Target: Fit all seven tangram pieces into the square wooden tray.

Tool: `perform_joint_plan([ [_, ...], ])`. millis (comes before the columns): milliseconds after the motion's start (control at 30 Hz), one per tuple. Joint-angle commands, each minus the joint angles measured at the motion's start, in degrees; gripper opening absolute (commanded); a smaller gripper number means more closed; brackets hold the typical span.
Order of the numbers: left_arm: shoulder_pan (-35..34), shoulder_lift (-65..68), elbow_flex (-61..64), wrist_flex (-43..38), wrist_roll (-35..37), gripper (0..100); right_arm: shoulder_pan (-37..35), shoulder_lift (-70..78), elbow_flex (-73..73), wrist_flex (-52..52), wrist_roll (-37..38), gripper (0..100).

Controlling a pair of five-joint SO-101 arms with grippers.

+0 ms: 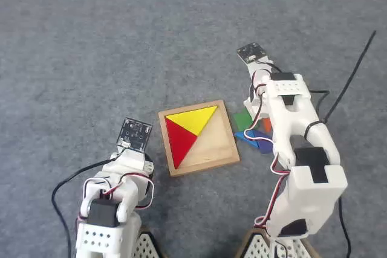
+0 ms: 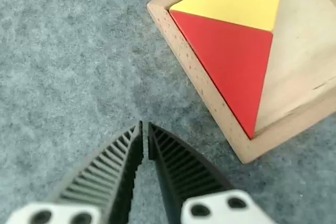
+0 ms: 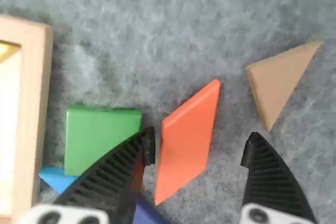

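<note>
The square wooden tray [image 1: 203, 164] lies mid-table with a yellow triangle [image 1: 192, 119] and a red triangle [image 1: 179, 140] fitted in its left half; the rest is bare wood. Loose pieces lie just right of it: green [image 1: 243, 119], blue [image 1: 249, 138] and orange [image 1: 266, 125]. My right gripper [image 3: 200, 142] hangs open above them, its fingers on either side of the orange parallelogram [image 3: 186, 142], with the green piece [image 3: 100, 135] and a tan triangle [image 3: 278, 80] beside it. My left gripper [image 2: 145, 127] is shut and empty over the carpet, just off the tray's near left corner [image 2: 202, 77].
Grey carpet covers the table. A blue piece [image 3: 52, 178] and a darker one [image 3: 149, 214] lie partly under the right gripper's finger. The tray rim [image 3: 34, 103] stands close beside the green piece. Cables trail from both arms.
</note>
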State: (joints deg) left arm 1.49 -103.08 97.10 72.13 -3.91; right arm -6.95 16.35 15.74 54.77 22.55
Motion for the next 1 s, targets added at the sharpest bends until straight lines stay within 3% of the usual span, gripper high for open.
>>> perform_joint_plan([
  [0, -0.2, -1.1, -0.6, 0.2, -0.2, 2, -0.3, 0.2, -1.3, -0.8, 0.7, 26.3],
  [200, -0.2, -1.1, -0.6, 0.2, -0.2, 2, 0.0, 1.8, -1.2, 1.0, 0.7, 24.4],
  [367, -0.2, -1.1, -0.6, 0.2, -0.2, 2, 0.0, 1.8, -1.2, 0.7, 0.6, 6.9],
  [433, -0.2, -1.1, -0.6, 0.2, -0.2, 2, 0.0, 1.8, -1.2, 0.7, 0.4, 4.3],
  [667, -0.2, -1.1, -0.6, 0.2, -0.2, 2, 0.0, 1.3, -1.4, 0.7, -0.4, 3.8],
  [967, -0.2, -1.1, -0.6, 0.2, -0.2, 2, -2.9, -9.3, -3.9, 7.4, -10.3, 3.7],
])
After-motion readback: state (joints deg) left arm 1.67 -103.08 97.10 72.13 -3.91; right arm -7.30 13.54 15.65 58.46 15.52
